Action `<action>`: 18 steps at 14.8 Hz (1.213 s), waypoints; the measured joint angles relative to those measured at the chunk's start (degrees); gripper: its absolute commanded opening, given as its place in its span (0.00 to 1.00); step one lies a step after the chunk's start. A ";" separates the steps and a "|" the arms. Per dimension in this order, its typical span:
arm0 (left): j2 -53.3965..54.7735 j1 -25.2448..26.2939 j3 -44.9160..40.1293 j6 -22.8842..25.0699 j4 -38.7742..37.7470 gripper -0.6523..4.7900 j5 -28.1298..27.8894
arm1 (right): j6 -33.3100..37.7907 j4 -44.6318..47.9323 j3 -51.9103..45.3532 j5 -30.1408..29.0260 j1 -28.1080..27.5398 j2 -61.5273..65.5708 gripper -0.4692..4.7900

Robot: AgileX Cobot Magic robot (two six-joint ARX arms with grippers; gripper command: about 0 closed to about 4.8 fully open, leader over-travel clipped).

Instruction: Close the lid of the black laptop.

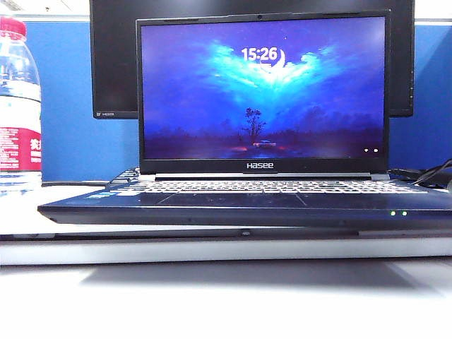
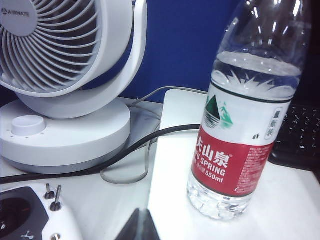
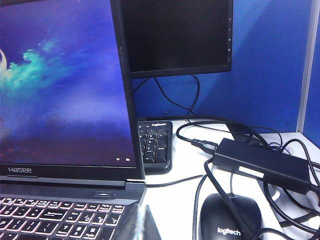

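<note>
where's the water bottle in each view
Exterior view: the bottle stands at the far left edge, left of the laptop.
Left wrist view: the bottle fills the right half, on a white pad beside the fan.
Right wrist view: not in it.
Shared landmark: the blue partition behind everything.
No gripper shows clearly in any view.

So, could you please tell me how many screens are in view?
2: the laptop lid, upright and lit, and a dark monitor standing behind it. Neither gripper is clearly visible.
</note>
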 measured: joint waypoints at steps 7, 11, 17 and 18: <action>0.00 0.00 -0.02 -10.38 0.04 0.11 2.56 | 2.71 0.02 0.00 -0.96 0.00 0.00 0.08; 0.00 0.00 -0.02 -29.88 9.18 0.11 25.07 | 26.62 5.16 0.00 -11.47 0.02 0.00 0.08; 0.00 -0.02 3.52 -47.91 33.00 0.11 44.76 | 32.15 17.49 13.77 -12.72 0.02 4.26 0.08; 0.00 -0.79 5.70 -49.18 33.03 0.11 46.31 | 30.99 17.16 19.10 -13.00 0.02 9.07 0.08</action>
